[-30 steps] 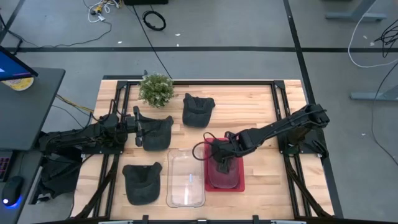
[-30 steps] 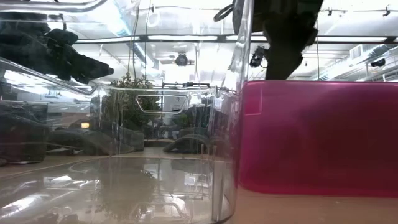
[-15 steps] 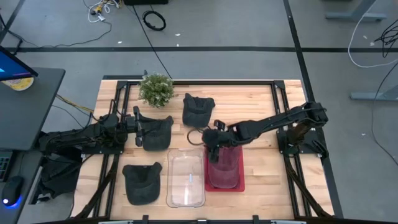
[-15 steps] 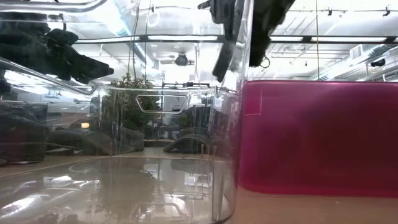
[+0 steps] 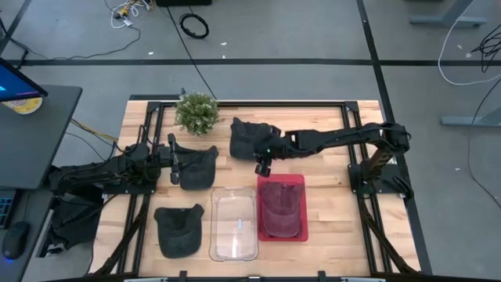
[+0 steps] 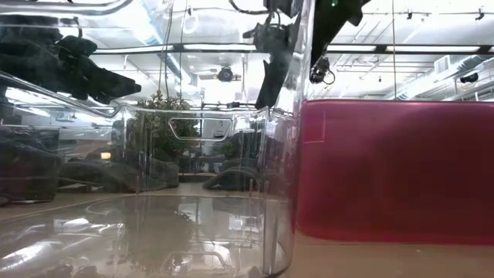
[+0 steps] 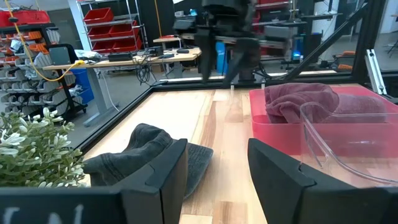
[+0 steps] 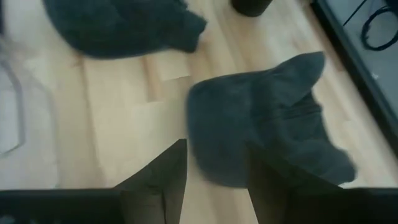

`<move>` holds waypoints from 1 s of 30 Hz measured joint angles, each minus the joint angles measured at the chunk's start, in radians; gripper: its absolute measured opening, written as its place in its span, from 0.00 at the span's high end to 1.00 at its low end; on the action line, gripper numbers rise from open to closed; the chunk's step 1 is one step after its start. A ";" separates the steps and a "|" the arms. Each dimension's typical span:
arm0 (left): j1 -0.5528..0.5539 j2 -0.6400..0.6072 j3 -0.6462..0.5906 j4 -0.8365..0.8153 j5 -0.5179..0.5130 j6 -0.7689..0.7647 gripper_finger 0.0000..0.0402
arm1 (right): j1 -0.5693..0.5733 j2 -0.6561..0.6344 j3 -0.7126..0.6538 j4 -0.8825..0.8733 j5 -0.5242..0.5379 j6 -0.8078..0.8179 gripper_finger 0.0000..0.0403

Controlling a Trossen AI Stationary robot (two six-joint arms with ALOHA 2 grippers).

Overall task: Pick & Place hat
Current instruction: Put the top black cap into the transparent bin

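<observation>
A maroon hat [image 5: 280,205] lies in the red bin [image 5: 300,233]; it also shows in the left wrist view [image 7: 298,102]. My right gripper [image 5: 262,162] is open and empty. It hangs in the air just near of a dark grey hat [image 5: 249,138] that lies flat on the table at the far middle. In the right wrist view this hat [image 8: 267,124] lies just beyond my open fingers [image 8: 217,186]. My left gripper [image 5: 174,168] is open and waits in the air beside another dark hat [image 5: 197,168], which lies on the table [image 7: 146,155].
A clear bin [image 5: 233,224] stands left of the red bin. A third dark hat [image 5: 178,229] lies at the near left. A small potted plant [image 5: 196,112] stands at the far left. Black frame rails [image 5: 356,137] run along the table's sides.
My right gripper has risen out of the red bin and gone toward the table's far edge and a little left, ending by the dark hat at the far middle. The maroon hat has stayed in the red bin.
</observation>
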 joint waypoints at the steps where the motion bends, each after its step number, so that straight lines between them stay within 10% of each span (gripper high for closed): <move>1: 0.000 0.000 0.000 0.000 0.000 0.000 0.57 | -0.011 0.000 0.000 0.008 0.000 -0.015 0.61; 30: 0.000 0.000 0.000 0.000 0.000 0.000 0.57 | -0.334 0.156 0.002 0.190 -0.329 -0.315 0.61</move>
